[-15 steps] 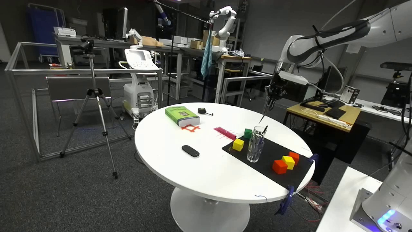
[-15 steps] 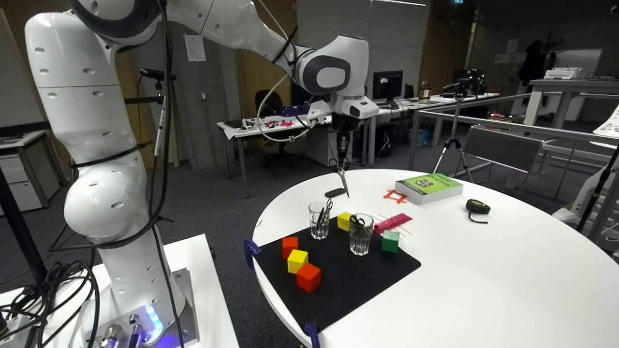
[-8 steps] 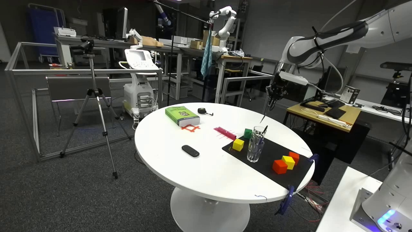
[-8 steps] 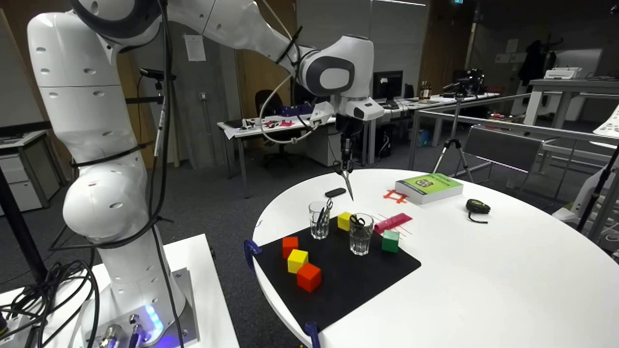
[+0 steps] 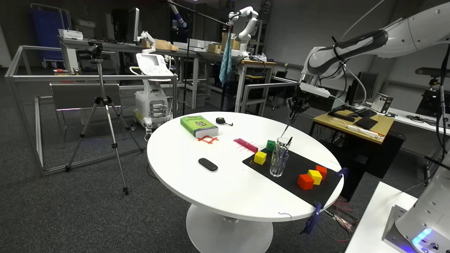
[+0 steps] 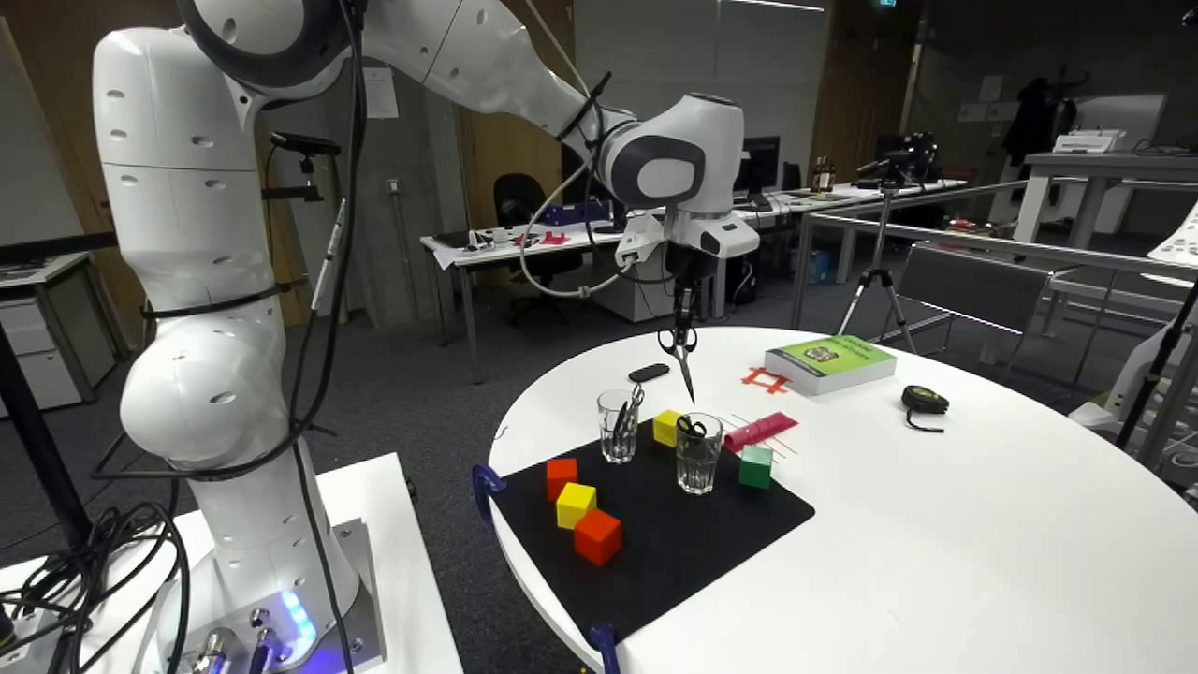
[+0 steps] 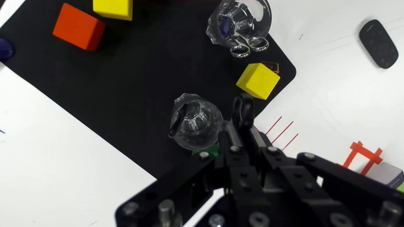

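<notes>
Sinking since half a second ago, the gripper and the scissors are now hanging lower and closer to the right glass in an exterior view. Leftmost on the white table, a blue clamp is sitting at the black mat corner. Next, a red cube, a yellow cube and a second red cube are standing in a row. Beyond them the left glass is standing upright, holding silver-looped scissors; another yellow cube is resting near another corner. With its fingers nearly meeting, the gripper is pinching the scissors by the black handle loops, blades pointing down at a slight tilt. The tip is showing just above the right glass's rim, though whether it is hanging over the opening is hard to tell. That glass is holding a black-handled tool. Farther right, a green cube is resting at the mat's edge, a pink strip is lying just past it, then a green book and a tape measure.
</notes>
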Controlling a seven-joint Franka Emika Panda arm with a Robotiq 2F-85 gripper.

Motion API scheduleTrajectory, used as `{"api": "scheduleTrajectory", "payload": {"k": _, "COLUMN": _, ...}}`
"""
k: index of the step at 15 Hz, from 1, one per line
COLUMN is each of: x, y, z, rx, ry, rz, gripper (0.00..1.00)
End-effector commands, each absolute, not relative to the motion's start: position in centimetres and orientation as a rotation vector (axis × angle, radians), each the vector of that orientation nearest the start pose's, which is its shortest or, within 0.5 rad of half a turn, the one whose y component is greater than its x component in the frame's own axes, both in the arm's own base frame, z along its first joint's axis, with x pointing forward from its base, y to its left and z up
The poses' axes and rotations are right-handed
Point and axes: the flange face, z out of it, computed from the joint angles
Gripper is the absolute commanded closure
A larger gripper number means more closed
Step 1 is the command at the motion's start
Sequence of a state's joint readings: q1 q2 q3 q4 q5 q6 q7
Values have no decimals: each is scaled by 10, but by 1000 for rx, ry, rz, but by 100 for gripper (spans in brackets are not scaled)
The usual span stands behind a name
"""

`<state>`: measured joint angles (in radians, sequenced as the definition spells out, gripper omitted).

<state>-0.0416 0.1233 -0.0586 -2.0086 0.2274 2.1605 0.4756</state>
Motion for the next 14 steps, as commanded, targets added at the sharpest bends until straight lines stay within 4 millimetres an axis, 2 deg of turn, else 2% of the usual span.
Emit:
{"api": "scheduleTrajectory", "payload": {"k": 1, "x": 595, "y": -53, "z": 394, "rx": -2720, "ry": 1053, "rz": -21, "gripper": 98}}
{"api": "scheduleTrajectory", "payload": {"k": 14, "x": 614, "y": -73, "z": 360, "rx": -2670, "ry": 1130, "rz": 94, "gripper": 98}}
